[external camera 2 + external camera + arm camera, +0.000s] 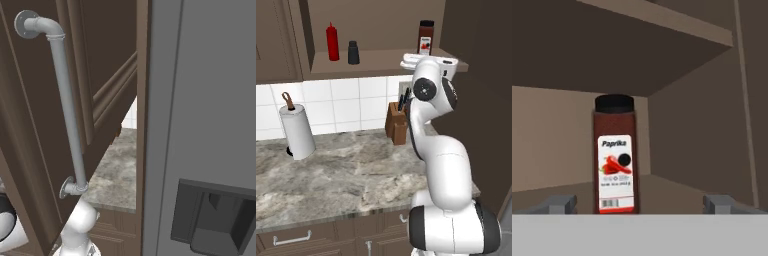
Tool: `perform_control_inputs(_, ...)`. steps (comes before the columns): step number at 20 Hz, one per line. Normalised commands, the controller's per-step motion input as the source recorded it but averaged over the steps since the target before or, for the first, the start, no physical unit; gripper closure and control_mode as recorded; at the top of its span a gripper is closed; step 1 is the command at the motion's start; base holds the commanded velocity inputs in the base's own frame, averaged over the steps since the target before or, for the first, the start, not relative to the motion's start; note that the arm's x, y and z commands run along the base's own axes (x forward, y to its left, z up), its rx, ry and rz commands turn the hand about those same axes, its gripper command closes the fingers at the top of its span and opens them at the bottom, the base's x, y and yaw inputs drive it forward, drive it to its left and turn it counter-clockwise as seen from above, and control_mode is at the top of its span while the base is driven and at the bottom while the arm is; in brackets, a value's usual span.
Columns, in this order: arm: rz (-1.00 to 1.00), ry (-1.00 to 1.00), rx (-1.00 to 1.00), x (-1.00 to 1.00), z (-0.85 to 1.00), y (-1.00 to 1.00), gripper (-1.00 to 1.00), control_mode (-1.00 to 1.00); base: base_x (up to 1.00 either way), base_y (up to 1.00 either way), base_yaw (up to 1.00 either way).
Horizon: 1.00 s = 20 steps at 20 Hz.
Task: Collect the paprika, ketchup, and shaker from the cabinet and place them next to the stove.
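Observation:
The paprika [614, 155], a tall dark red jar with a black cap and a white label, stands upright on the cabinet shelf [677, 187]. My gripper [641, 205] is open and faces it, one fingertip [559, 204] well to each side, not touching the jar. From the left base view, the paprika [426, 37] stands at the right end of the open cabinet niche [381, 62], just behind my white hand [428, 62]. The red ketchup bottle [332, 42] and the small dark shaker [353, 53] stand side by side at the shelf's left. The stove is out of view.
Below the shelf, a marble counter [331, 175] carries a paper towel roll [297, 131] at the left and a knife block [397, 122] by the tiled wall. A cabinet door with a grey bar handle [65, 100] and a grey fridge panel [210, 125] stand close on the right.

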Motion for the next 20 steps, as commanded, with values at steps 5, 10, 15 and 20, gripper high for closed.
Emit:
perform_control_inputs(5,0.0,0.09,0.0,0.31,0.01,0.08,-1.0,-1.0,0.0,0.0,0.0)
perform_control_inputs(10,0.0,0.12,0.08,0.4,0.21,0.0,-1.0,-1.0,0.0,0.0,0.0)
perform_control_inputs(15,0.0,0.09,0.08,0.37,0.13,-0.02,-1.0,-1.0,0.0,0.0,0.0)
perform_control_inputs(20,0.0,0.0,0.0,0.07,0.0,-0.2,-1.0,-1.0,0.0,0.0,0.0)
